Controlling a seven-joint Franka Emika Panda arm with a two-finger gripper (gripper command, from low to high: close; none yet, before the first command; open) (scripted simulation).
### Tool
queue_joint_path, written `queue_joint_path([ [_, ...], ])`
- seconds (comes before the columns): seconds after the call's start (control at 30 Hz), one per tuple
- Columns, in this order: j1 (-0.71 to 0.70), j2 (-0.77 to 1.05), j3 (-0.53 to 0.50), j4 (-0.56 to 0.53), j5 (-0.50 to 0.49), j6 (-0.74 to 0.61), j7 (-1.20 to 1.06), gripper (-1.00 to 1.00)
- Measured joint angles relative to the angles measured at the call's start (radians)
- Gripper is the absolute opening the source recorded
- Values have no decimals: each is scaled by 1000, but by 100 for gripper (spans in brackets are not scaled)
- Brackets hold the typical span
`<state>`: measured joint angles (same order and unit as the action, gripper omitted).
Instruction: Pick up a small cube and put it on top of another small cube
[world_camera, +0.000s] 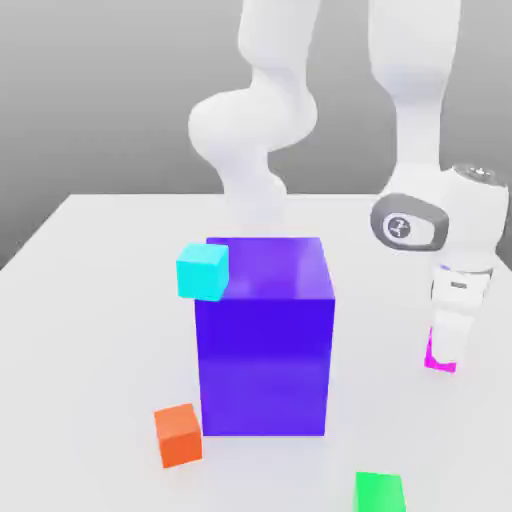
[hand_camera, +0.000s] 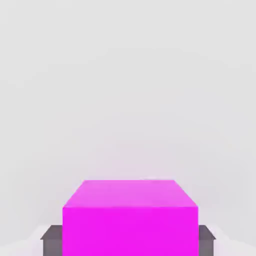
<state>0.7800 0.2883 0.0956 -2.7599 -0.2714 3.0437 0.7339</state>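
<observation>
The small magenta-pink cube (hand_camera: 131, 215) sits between my two dark fingers (hand_camera: 51, 239), which press on its opposite sides. In the exterior view my gripper (world_camera: 445, 355) reaches down at the right side of the table and the small cube (world_camera: 432, 358) peeks out from behind the white fingers, low over the tabletop. The gripper is shut on it. A cyan cube (world_camera: 203, 271) sits at the upper left edge of the big blue-purple cube (world_camera: 264, 335). An orange cube (world_camera: 178, 435) lies at the front left.
A green cube (world_camera: 379, 492) lies near the front edge of the white table (world_camera: 90, 330). The big blue-purple cube stands in the middle, to the exterior view's left of my gripper. The arm's white links rise behind it.
</observation>
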Motion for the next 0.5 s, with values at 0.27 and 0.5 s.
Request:
queue_joint_path([
  [0.27,-69,-185,111,-41,176,-143,-132,-100],
  [0.5,-236,-166,12,148,247,-314,-279,-100],
])
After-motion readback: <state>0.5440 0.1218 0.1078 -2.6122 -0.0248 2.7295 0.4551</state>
